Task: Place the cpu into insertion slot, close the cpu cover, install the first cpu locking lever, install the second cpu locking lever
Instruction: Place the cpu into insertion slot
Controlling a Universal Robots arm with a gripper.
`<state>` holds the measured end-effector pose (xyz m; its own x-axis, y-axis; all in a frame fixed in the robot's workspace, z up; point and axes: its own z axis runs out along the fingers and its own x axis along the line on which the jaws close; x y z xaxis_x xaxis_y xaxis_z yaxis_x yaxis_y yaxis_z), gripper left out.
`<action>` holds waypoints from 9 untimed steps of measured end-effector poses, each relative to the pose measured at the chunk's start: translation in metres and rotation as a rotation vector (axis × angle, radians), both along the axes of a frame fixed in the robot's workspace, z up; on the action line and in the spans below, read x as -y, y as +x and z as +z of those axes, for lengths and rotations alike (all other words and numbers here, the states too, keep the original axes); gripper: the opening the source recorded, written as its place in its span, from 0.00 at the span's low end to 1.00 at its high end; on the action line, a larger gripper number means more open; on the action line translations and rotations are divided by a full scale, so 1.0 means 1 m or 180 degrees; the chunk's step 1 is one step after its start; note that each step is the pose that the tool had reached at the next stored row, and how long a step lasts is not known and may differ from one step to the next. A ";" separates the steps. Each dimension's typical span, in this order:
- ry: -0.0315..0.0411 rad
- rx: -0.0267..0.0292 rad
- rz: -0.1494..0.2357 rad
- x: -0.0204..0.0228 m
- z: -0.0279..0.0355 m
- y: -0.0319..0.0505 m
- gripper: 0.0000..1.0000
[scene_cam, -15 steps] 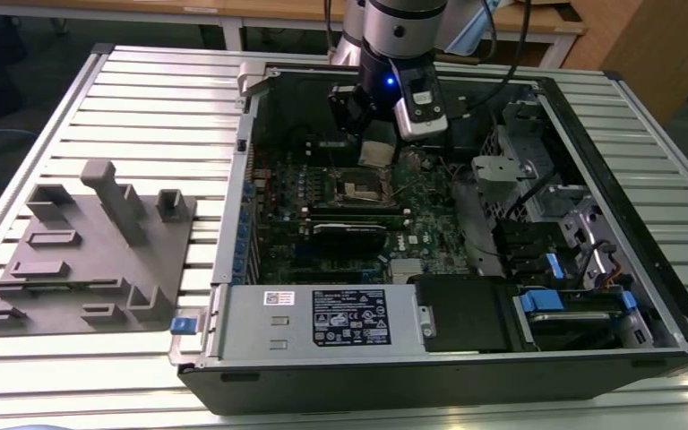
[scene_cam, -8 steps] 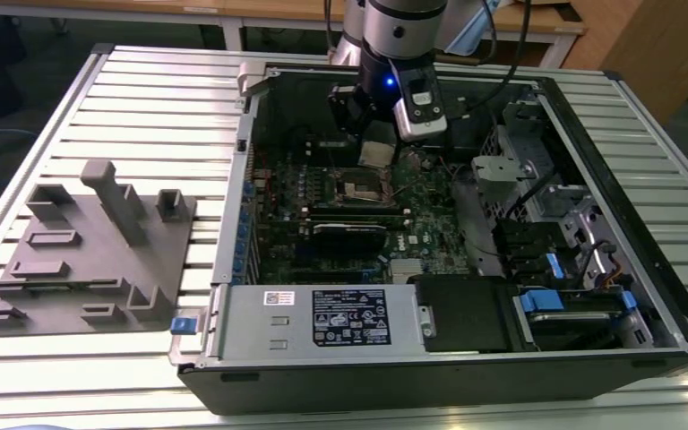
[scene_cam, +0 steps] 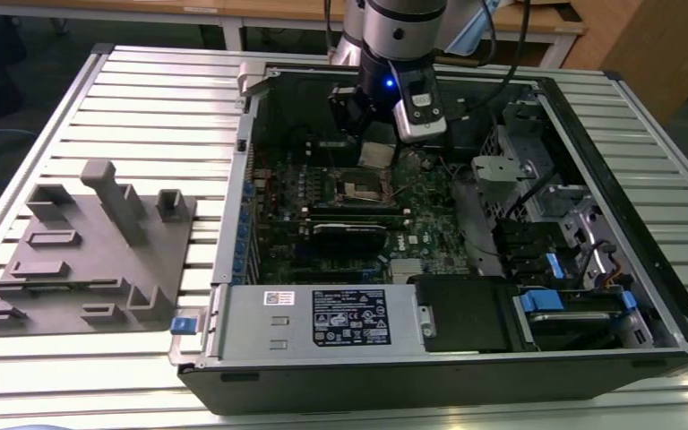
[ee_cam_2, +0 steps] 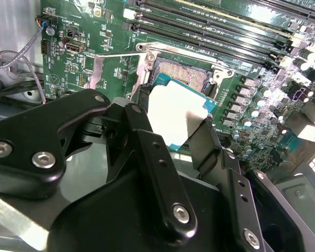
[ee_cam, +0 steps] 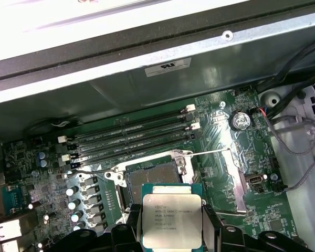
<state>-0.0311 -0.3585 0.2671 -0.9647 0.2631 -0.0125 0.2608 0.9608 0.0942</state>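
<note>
Your tool (ee_cam_2: 173,123) is clamped on the cpu (ee_cam: 171,218), one finger on each of two opposite edges, pale lid facing the first wrist camera. The chip hangs clear of the board and isn't seated. The insertion slot (ee_cam: 149,176) sits just beyond and below it, open, with its dark centre exposed.

Biggest risk, I'd say: the chip goes down tilted or a bit off square and lands on the slot's contacts or rim. It's only pinched by the edges, so a nudge could twist it.

What's in the way: the thin wire locking lever (ee_cam: 210,153) runs along the far side of the slot, and the cpu cover (ee_cam_2: 97,68) looks swung open right beside it. Either could snag a finger. The memory slots (ee_cam: 131,139) lie further out, and loose cables (ee_cam: 299,136) run off to the side, well apart.
</note>
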 end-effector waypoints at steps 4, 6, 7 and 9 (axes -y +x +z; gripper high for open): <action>0.0000 0.0000 0.0000 0.0000 -0.0001 0.0000 0.54; 0.0000 0.0000 0.0000 0.0000 -0.0001 0.0000 0.54; 0.0000 0.0000 0.0000 0.0000 -0.0001 0.0000 0.54; 0.0000 0.0000 0.0000 0.0000 -0.0002 0.0000 0.54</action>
<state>-0.0311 -0.3585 0.2670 -0.9647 0.2631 -0.0125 0.2608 0.9608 0.0943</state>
